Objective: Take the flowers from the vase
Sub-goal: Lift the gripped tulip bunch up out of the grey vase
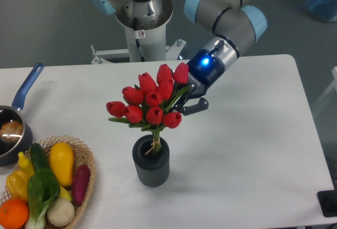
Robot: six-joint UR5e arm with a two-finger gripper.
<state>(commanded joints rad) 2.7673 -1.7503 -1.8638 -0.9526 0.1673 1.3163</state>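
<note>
The flowers (151, 105), a bunch of red tulip buds with green leaves, stand upright with their tied stems in the vase (151, 165), a dark grey ribbed pot near the table's front middle. My gripper (188, 104) reaches down from the upper right, just behind and to the right of the buds. Its black fingers (198, 106) look spread apart at the right edge of the bunch. The left finger is partly hidden behind a leaf and the buds. I see no grip on the stems.
A woven basket (87, 158) with colourful vegetables and fruit sits at the front left. A blue-handled saucepan (23, 95) stands at the left edge. The robot base (142, 34) is behind the table's far edge.
</note>
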